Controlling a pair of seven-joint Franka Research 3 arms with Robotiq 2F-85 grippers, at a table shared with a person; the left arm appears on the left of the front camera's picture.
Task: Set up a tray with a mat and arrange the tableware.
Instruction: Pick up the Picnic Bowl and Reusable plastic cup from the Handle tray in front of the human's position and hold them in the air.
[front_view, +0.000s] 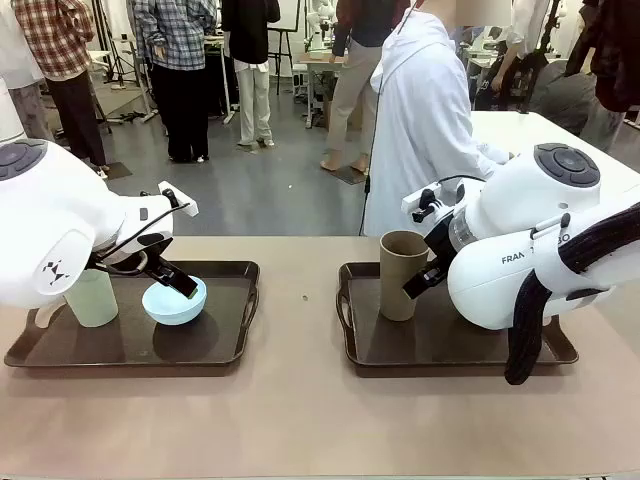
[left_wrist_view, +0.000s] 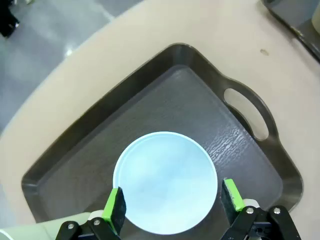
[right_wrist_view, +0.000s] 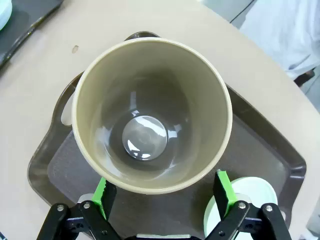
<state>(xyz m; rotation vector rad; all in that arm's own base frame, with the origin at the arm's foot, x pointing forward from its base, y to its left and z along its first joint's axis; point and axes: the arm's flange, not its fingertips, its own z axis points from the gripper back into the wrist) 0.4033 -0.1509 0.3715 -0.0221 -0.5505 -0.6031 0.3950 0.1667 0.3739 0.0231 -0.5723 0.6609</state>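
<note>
Two dark trays sit on the table (front_view: 300, 420), side by side with a gap between them. On the left tray (front_view: 130, 362) the green cup (front_view: 90, 297) stands upright at the robot's left end. The blue bowl (front_view: 174, 304) sits just beside it, nearer the middle.

The left gripper (front_view: 180, 285) is above that bowl, angled in from the left arm. From the wrist you look straight into the bowl. It shows between the two green pads (left_wrist_view: 116, 207), jaws spread wide, one pad at each side of the rim. A sliver of tray shows between the bowl and one pad. Nothing is lifted: the bowl sits flat on the tray.

Over on the right tray (front_view: 440, 365), the brown cup (front_view: 403, 275) stands upright near the handle end that faces the middle. The right gripper (front_view: 418, 282) is right at its side, about halfway up the cup, jaws also wide apart. Its wrist camera looks down into the cup's mouth, with a green pad showing at either side beneath the rim. Whether they press the wall I cannot tell. The cup rests on the tray. Just beside it, behind one finger, the mint bowl (right_wrist_view: 252, 192) sits on the same tray.

Across the table a person (front_view: 425, 120) in a white coat stands at the far edge, behind the right tray.
</note>
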